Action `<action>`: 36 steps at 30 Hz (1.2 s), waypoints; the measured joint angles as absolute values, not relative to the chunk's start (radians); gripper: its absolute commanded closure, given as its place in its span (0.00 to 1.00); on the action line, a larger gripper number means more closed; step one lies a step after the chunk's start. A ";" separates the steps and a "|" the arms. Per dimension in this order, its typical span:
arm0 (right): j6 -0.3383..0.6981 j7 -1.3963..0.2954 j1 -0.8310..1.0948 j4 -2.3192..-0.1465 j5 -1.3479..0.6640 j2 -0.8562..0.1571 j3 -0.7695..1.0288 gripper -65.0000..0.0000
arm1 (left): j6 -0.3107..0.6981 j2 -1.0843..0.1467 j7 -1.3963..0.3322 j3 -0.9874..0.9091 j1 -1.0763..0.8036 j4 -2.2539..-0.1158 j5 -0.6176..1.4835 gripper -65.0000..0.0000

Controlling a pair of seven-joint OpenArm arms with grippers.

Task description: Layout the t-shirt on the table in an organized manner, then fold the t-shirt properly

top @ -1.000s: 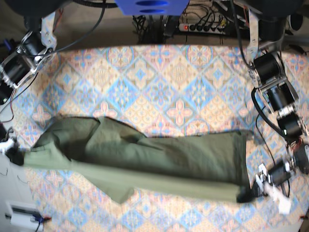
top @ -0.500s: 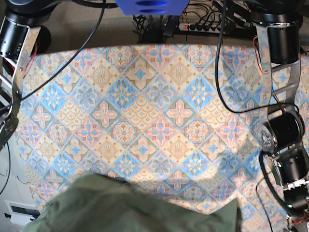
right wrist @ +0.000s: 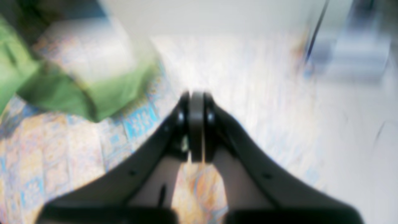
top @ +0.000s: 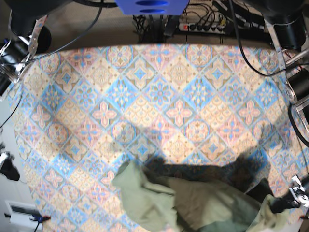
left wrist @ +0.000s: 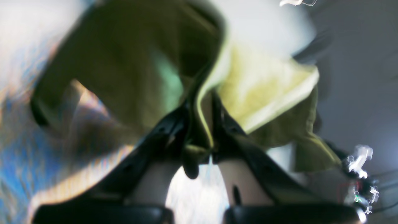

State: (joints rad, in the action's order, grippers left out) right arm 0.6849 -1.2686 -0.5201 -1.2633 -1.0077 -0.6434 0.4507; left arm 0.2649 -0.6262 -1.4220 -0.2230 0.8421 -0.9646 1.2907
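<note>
**Olive shirt swinging above the table's near edge, one corner pinched**

Pastel diamond tiles in blue, pink and cream cover the big table point(top: 159, 96), and most of that cloth lies bare. One garment is in view: a plain olive-green short-sleeved cotton t-shirt point(top: 178, 203), hanging in loose folds above the near edge, toward the near corner on the left arm's side.

Two grippers, counted. The left gripper point(left wrist: 200, 124) has its black fingers point(left wrist: 169, 133) closed on a fold of the shirt's fabric, which billows above them in the blurred wrist view. The right gripper point(right wrist: 196, 124) has its fingers pressed together with nothing between them; the shirt point(right wrist: 62, 90) hangs off to one side of it.

The cloth looks light, soft and limp, so I expect it to sag and crumple wherever it is unsupported. My guess is that hems, shoulder seams or sleeve edges make the best holds, two corners taken together to spread it flat.
</note>
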 measured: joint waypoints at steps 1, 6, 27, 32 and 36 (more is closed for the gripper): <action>0.686 -1.247 -0.454 -1.315 -1.034 -0.644 0.472 0.99 | 0.263 -0.634 -1.417 -0.221 0.791 -0.991 1.320 1.00; 0.696 -1.223 -0.204 -1.488 -1.099 -0.614 0.551 0.99 | 0.278 -0.700 -1.420 -0.307 0.485 -1.188 1.417 1.00; 0.695 -1.221 -0.065 -1.600 -0.790 -0.214 0.063 0.58 | 0.275 -0.815 -1.414 -0.784 -0.289 -1.398 1.459 1.00; 0.696 -1.214 -0.156 -1.589 -0.669 -0.140 -0.020 0.58 | 0.274 -0.893 -1.405 -0.779 -0.391 -1.402 1.467 1.00; 0.695 -1.205 -0.159 -1.520 -0.607 -0.079 -0.026 0.58 | 0.275 -0.951 -1.409 -0.780 -0.448 -1.403 1.448 1.00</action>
State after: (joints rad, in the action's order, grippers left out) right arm 0.6952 -1.2049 -0.1585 -1.5204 -0.6067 -0.0788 -0.0261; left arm 0.2752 -0.9508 -1.4094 -0.7803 -0.4477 -1.4033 1.4475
